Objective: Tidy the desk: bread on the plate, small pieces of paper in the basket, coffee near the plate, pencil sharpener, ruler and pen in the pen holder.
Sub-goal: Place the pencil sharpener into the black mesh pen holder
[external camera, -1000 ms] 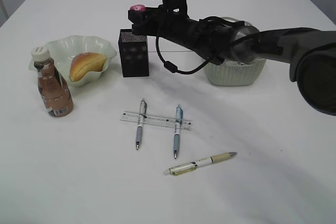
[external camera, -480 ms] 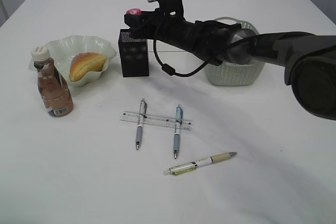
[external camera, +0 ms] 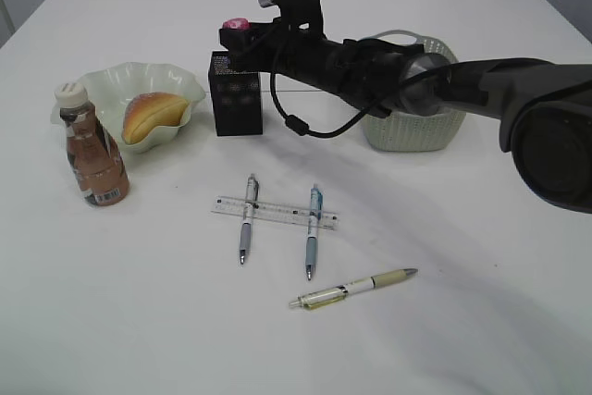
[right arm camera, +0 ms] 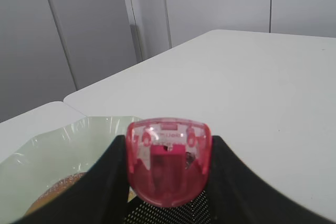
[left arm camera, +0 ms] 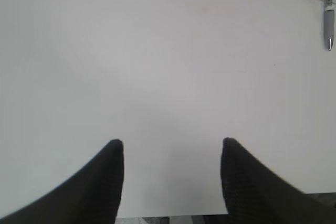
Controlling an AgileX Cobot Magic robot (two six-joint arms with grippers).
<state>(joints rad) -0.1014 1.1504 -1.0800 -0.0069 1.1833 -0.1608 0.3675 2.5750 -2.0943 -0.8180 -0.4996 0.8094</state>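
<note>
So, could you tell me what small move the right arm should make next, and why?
Probably lower a little and open the right hand to drop the pink pencil sharpener. The right wrist view shows it clamped between the fingers with the pen holder's black mesh directly beneath, and the exterior view puts it just above the holder's rim.

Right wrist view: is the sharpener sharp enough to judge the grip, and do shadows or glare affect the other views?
Right wrist view: sharpener fairly crisp between the fingers, light sheen on its clear shell; plate softer. Exterior view: even light, soft arm shadow on the table, pens readable. Left wrist view: bright, washed-out tabletop, no hard shadows.
</note>
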